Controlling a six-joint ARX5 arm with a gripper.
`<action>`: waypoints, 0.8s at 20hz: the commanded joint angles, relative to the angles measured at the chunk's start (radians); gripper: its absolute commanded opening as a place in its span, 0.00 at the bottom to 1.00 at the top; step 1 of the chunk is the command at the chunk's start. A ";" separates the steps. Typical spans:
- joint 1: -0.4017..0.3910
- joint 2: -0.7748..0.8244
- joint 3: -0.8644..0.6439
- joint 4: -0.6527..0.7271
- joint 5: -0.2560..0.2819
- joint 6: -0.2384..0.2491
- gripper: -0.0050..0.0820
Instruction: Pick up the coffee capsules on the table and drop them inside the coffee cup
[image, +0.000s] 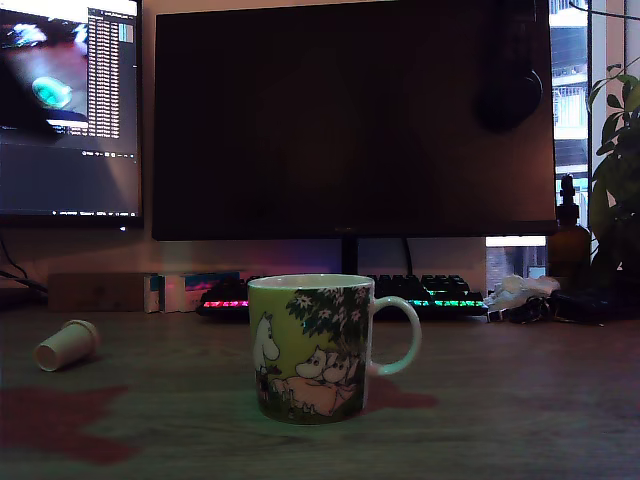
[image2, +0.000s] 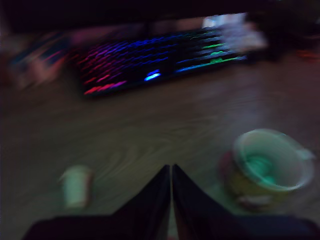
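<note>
In the blurred wrist view the gripper (image2: 171, 172) has its two dark fingers pressed together tip to tip with nothing between them, hanging above the bare table (image2: 150, 125) between a coffee capsule (image2: 76, 186) and the coffee cup (image2: 267, 167). That view looks down into the cup and shows something mint-green lying in its bottom, too smeared to name. The exterior view shows little of the arm but gives the cup (image: 312, 347) upright near the middle and the capsule (image: 67, 345) on its side, well apart toward the exterior view's left, with a lit keyboard (image: 340, 295) and dark monitor (image: 350, 120) behind.
</note>
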 joint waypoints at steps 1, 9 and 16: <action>0.013 -0.048 -0.031 0.006 -0.012 -0.024 0.03; 0.106 -0.142 -0.093 0.000 -0.039 -0.060 0.03; 0.180 -0.141 -0.104 -0.038 -0.042 -0.085 0.03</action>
